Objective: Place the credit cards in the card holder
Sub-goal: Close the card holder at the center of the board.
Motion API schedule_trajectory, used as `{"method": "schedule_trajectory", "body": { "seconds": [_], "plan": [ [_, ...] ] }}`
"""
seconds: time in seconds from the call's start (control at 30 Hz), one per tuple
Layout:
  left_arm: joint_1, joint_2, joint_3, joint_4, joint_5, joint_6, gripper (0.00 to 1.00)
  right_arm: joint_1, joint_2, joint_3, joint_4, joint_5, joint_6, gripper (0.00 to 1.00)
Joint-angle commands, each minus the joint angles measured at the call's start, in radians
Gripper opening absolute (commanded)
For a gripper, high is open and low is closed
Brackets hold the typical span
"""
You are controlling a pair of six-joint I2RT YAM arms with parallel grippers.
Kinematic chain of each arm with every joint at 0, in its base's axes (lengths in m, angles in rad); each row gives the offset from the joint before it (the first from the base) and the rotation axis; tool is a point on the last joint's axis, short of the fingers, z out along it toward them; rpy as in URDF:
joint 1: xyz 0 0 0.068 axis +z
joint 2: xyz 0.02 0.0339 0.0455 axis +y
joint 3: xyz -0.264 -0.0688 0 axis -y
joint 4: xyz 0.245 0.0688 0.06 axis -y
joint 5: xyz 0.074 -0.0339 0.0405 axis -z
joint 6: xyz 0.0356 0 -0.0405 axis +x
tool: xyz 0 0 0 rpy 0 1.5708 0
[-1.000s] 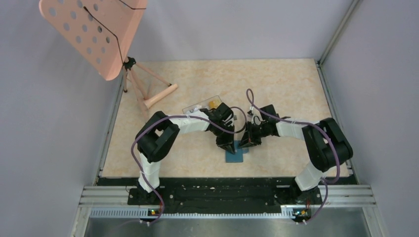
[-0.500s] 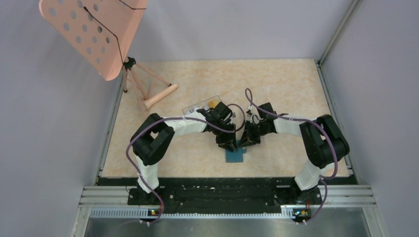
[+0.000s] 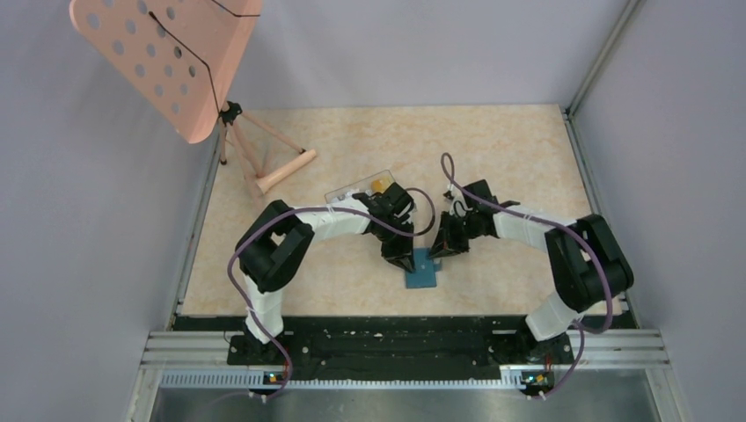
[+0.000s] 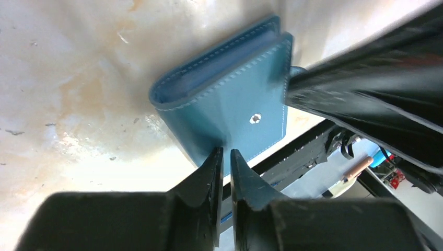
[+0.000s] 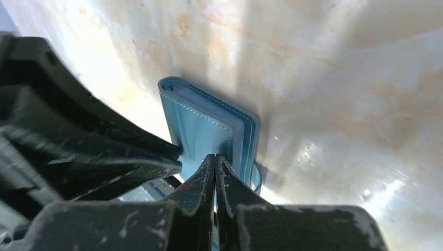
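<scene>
A pink perforated stand (image 3: 167, 61) rises at the beige table's (image 3: 493, 149) far-left corner; a clear box (image 3: 356, 186) lies mid-table.

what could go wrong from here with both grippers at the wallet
The card holder lies folded shut, and the left gripper meets only its edge with nearly closed jaws, so the cover may slip free or the whole thing may slide on the smooth table. The shut right gripper sits close beside it, so the two might collide.

overhead view looks down from behind; both wrist views closely share the card holder (image 4: 224, 104).
</scene>
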Motion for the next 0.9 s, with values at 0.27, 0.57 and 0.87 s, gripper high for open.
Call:
{"method": "schedule_trajectory", "body": {
  "seconds": [0.27, 0.57, 0.87],
  "plan": [
    [-0.018, 0.067, 0.073, -0.092, -0.035, 0.045, 0.07, -0.087, -0.282, -0.067, -0.097, 0.162, -0.043, 0.00],
    [-0.024, 0.088, 0.110, -0.091, -0.033, 0.037, 0.07, -0.087, -0.210, -0.127, -0.106, 0.121, -0.075, 0.00],
    [-0.029, 0.110, 0.129, -0.090, -0.013, 0.038, 0.12, -0.019, -0.148, -0.108, 0.001, 0.031, -0.006, 0.00]
  ]
}}
